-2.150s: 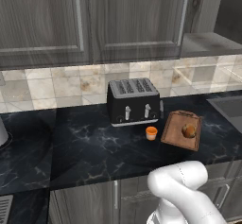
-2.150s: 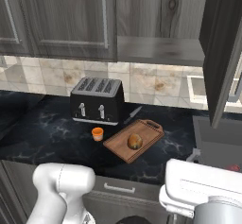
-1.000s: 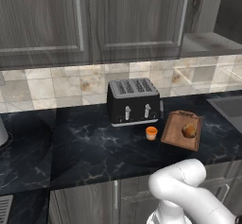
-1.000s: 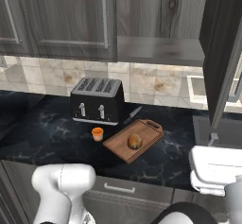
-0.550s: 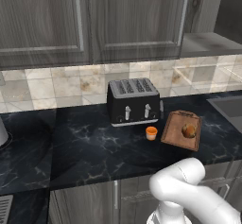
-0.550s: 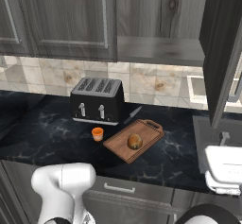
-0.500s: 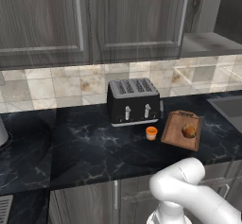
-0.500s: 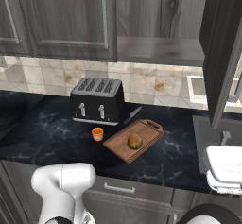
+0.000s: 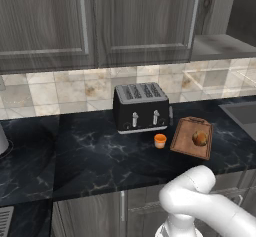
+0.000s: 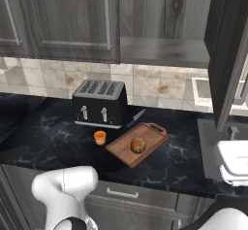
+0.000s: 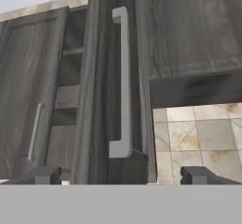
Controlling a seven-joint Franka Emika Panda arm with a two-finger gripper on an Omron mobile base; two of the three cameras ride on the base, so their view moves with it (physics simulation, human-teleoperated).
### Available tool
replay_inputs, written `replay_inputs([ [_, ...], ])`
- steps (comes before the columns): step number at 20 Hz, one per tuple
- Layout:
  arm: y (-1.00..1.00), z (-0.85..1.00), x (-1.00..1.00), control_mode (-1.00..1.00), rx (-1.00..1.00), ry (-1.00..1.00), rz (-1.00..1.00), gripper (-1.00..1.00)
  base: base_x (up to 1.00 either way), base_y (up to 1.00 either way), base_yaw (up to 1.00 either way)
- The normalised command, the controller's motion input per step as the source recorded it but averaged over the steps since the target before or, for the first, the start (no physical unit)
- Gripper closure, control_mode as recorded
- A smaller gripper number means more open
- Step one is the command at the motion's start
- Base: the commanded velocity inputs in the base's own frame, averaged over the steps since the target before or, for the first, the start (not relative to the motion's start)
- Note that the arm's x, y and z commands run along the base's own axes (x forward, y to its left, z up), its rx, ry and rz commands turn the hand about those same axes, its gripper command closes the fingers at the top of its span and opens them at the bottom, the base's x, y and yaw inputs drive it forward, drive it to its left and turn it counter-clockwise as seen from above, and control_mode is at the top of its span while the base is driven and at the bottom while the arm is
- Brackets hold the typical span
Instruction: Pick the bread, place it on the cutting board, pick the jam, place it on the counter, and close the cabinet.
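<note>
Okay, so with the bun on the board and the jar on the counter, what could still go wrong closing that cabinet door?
The dark grey wood-grain cabinet door stands open, edge-on between the open gripper fingertips, so a push may glance off its silver bar handle. The door also hangs out above the black marble counter, where the arm could clip it.

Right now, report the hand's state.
Hand: open, holding nothing; its fingertips stand wide apart below the open dark grey cabinet door's silver bar handle.
</note>
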Motion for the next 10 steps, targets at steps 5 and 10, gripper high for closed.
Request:
replay_inputs([
  [5, -0.08, 0.0, 0.3, -1.0, 0.0, -0.01, 0.07, -1.0, 0.0, 0.0, 0.0],
  [10, -0.13, 0.0, 0.36, -1.0, 0.0, -0.01, 0.06, -1.0, 0.0, 0.0, 0.0],
])
